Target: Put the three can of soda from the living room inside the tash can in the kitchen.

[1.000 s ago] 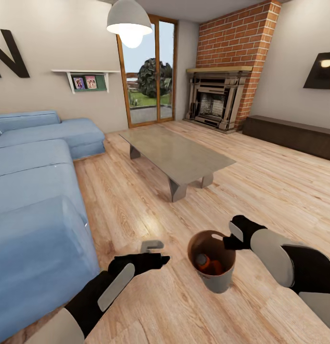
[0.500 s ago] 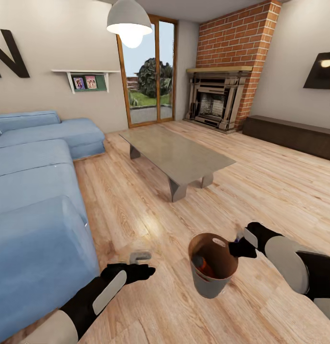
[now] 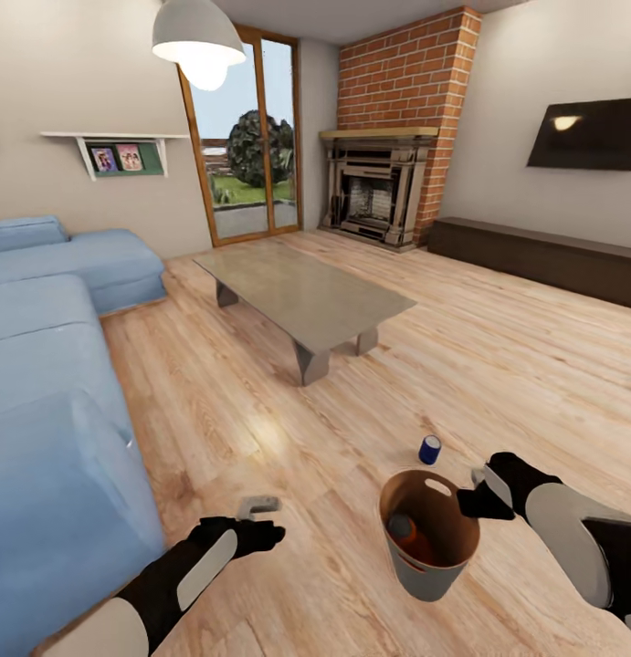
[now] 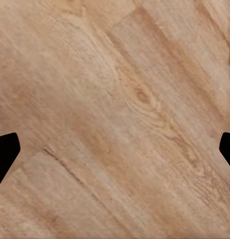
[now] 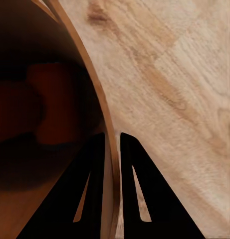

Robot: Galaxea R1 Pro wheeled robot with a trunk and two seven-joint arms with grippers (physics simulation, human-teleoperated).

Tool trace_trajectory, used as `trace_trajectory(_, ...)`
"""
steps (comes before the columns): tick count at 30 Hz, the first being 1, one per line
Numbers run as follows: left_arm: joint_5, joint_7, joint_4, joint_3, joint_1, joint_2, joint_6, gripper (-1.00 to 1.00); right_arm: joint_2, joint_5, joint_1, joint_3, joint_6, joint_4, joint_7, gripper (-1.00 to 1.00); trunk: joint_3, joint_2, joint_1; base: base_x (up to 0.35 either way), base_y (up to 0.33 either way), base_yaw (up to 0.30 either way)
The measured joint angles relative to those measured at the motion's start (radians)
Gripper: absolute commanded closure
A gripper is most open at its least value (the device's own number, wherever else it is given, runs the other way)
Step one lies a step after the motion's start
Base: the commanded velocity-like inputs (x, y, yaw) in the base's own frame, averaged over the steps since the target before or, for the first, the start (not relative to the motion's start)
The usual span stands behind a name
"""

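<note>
The copper-brown tash can hangs just above the wood floor at the lower right. My right gripper is shut on its rim. In the right wrist view the two dark fingers pinch the thin wall between them. Orange can of soda shapes lie in the bottom, one showing a grey top; the dim orange bodies are too murky to count. My left gripper hovers open and empty over bare floor, its fingertips wide apart.
A small blue can stands on the floor just beyond the bin. The grey-topped coffee table is ahead, the blue sofa along the left. The brick fireplace, a dark bench and a wall TV are farther back.
The whole view has swung right, bringing the blue can into sight. My left arm has dropped lower and pulled back. The right gripper keeps hold of the bin's rim.
</note>
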Motion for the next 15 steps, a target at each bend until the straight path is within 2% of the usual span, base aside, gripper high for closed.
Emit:
trace_trajectory(5,0.000,-0.003,0.001,0.000,0.000,0.000,-0.027,-1.00,-0.021,-0.001,0.019,0.002,-0.001,-0.006,0.001,1.00,0.000,0.000,0.000,0.000,0.000,-0.287)
trace_trajectory(13,0.001,-0.005,0.012,-0.002,0.000,-0.001,-0.060,-1.00,-0.024,-0.014,0.022,-0.010,-0.001,-0.006,0.003,1.00,0.000,0.000,0.000,0.000,0.000,-0.287)
trace_trajectory(15,0.000,-0.005,0.038,-0.002,0.000,-0.001,-0.083,-1.00,-0.024,-0.011,0.022,-0.006,-0.001,-0.005,0.002,1.00,0.000,0.000,0.000,0.000,0.000,-0.287)
